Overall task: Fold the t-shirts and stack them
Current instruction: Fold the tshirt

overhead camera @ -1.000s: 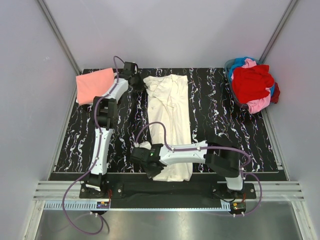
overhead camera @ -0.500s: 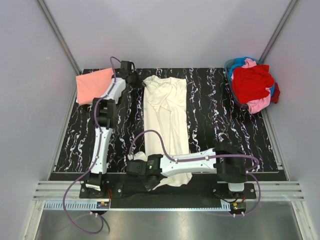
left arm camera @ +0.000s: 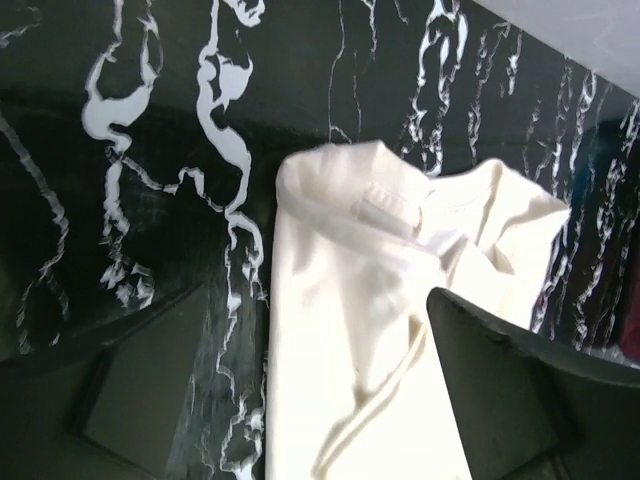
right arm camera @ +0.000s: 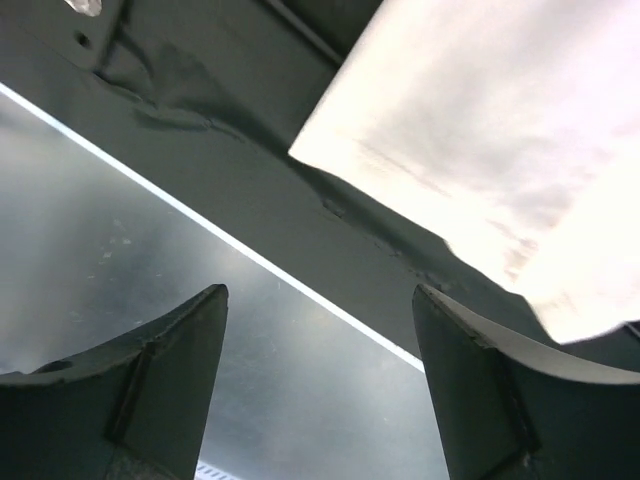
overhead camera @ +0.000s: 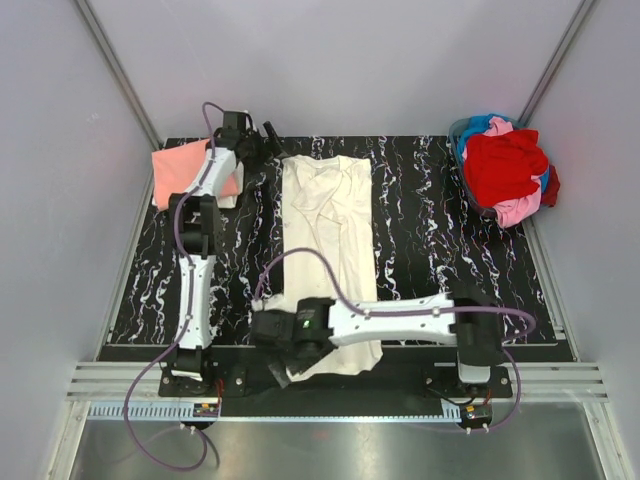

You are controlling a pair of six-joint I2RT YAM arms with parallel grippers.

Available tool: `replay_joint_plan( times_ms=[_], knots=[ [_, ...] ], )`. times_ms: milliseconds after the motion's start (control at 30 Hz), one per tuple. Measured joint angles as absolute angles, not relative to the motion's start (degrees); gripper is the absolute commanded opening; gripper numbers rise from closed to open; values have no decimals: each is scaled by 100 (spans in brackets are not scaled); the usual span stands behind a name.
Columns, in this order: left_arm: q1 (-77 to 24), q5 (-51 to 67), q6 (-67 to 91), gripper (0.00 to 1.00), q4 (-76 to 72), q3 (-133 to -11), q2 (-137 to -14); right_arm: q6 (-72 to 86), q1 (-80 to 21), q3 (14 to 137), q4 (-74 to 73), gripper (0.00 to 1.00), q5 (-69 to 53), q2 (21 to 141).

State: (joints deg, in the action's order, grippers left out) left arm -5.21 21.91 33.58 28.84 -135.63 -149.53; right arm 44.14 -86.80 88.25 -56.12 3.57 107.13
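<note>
The cream t-shirt (overhead camera: pixel 328 250) lies as a long folded strip down the middle of the black marbled table (overhead camera: pixel 440 250), collar end far, hem end near. My left gripper (overhead camera: pixel 264 140) hovers open just off the shirt's far left corner. In the left wrist view the collar (left arm camera: pixel 400 225) lies flat between and beyond the spread fingers (left arm camera: pixel 510 390). My right gripper (overhead camera: pixel 282 372) is open at the near left corner of the hem. The right wrist view shows that corner (right arm camera: pixel 480 130) lying free beyond the gripper (right arm camera: pixel 318 295). A folded salmon-pink t-shirt (overhead camera: pixel 185 172) lies at the far left.
A basket (overhead camera: pixel 462 135) at the far right holds a heap of red (overhead camera: pixel 505 165), pink and blue shirts. The table's near edge and a metal rail (overhead camera: pixel 330 385) run right under the right gripper. Grey walls enclose the table on three sides.
Both grippers have opened and let go of the cream shirt, after pulling it a little left. The left gripper drew back toward the far left; the right moved out over the near edge.
</note>
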Motion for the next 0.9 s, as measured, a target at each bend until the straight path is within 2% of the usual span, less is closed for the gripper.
replay_joint_plan(
  times_ms=[133,267,433,600,767,900],
  knots=[
    [-421,2049,3253,99,3306,-13524,-14418,4366,-8121,8833,-5730,83,478,9872],
    [-351,1852,3175,99,3640,-13286,-13480,4123,-6947,8812,-5690,85,615,8772],
    [-379,1629,3166,99,3765,-11544,-11428,3500,-4978,8772,-5448,82,499,8211],
    [-799,1258,3072,98,3699,-9435,-9515,2818,-3680,9214,-5323,79,163,9273],
    [-1813,834,3098,97,3699,-7133,-8053,2300,-3426,10890,-5489,78,150,11139],
    [-2377,541,3301,97,3811,-5745,-7081,2053,-3367,12342,-5688,78,121,12492]
  ],
)
